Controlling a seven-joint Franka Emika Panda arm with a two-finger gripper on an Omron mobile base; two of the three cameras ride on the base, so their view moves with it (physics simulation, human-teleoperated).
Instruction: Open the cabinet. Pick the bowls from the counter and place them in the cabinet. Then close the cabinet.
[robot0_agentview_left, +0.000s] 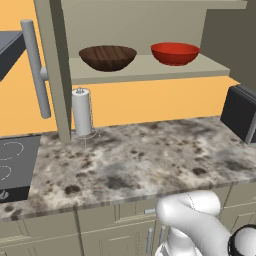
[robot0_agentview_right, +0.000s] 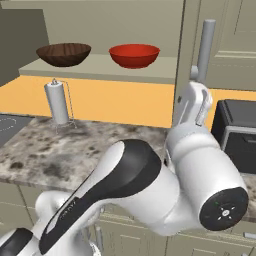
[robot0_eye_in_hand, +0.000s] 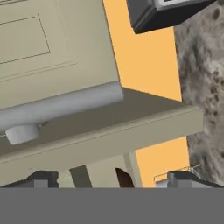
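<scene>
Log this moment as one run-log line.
stage: closing cabinet | brown bowl, red bowl: on cabinet shelf | doors: open | hand: open, by right door handle

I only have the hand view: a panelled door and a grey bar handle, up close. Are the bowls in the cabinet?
Observer: Yes. In the left base view the brown bowl and the red bowl sit side by side on the cabinet shelf.
Operator: Which door am I facing?
Observer: The right one. The right base view shows the hand by the lower end of the right door's handle.
Operator: And the other door?
Observer: The left door stands open too, swung out beside the shelf.
</scene>
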